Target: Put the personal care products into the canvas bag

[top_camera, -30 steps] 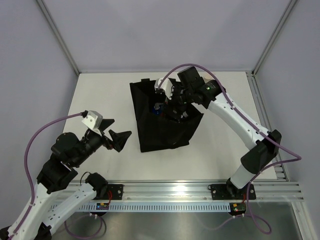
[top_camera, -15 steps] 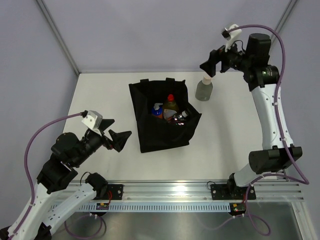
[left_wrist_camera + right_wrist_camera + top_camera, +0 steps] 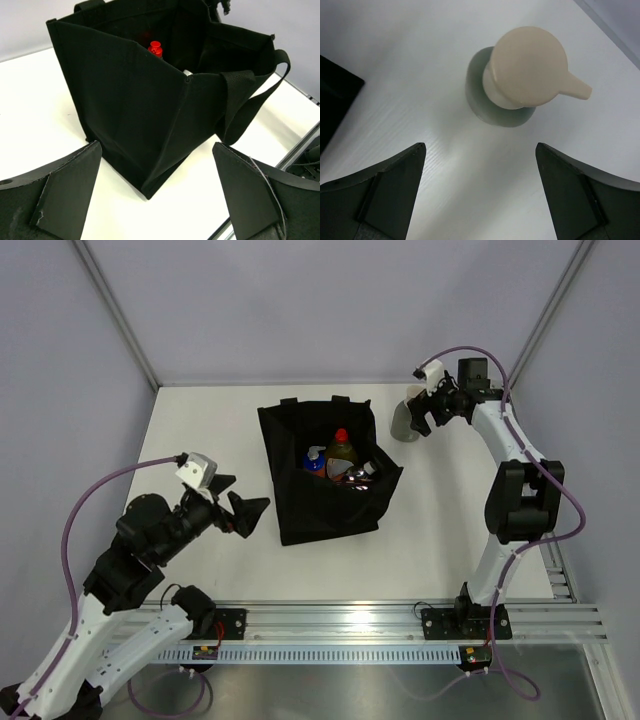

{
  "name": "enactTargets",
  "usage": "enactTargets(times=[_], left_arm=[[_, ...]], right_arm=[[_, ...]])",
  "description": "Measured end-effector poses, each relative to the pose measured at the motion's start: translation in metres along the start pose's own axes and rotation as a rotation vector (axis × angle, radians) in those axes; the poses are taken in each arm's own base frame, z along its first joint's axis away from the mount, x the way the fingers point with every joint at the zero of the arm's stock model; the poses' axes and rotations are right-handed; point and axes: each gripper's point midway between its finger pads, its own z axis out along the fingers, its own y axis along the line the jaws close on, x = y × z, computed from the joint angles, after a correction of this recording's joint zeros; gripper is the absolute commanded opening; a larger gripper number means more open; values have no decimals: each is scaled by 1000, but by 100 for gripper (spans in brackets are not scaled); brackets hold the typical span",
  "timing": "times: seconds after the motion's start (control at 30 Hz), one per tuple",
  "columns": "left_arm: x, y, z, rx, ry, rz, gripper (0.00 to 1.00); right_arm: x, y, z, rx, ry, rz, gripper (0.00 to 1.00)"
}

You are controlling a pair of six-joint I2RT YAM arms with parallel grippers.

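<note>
Right hand: jaws spread wide, holding nothing; it hangs over the grey-green bottle, and its wrist view looks straight down on the beige pump head.
Grey-green bottle: upright on the worktop, outside the canvas bag, just beside its far right corner.
Canvas bag: mid-worktop, mouth open, handles slack.
Bag contents: yellow bottle with red cap upright; blue cap beside it; other items too dark to tell.
Left hand: jaws apart, empty, near the bag's left side, not touching.
</note>
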Motion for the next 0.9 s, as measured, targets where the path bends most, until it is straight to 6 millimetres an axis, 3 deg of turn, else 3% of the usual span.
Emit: enactTargets(times=[0.23, 0.5, 0.77, 0.9], left_arm=[[3, 1, 7, -4, 19, -2, 99], [12, 3, 24, -12, 70, -4, 99], [12, 4, 33, -12, 73, 6, 99], [12, 5, 36, -12, 75, 14, 99]], right_arm=[[18, -20, 31, 19, 41, -64, 100], [16, -38, 64, 5, 16, -121, 99], [8, -41, 84, -50, -30, -170, 99], [9, -36, 88, -81, -46, -185, 93]])
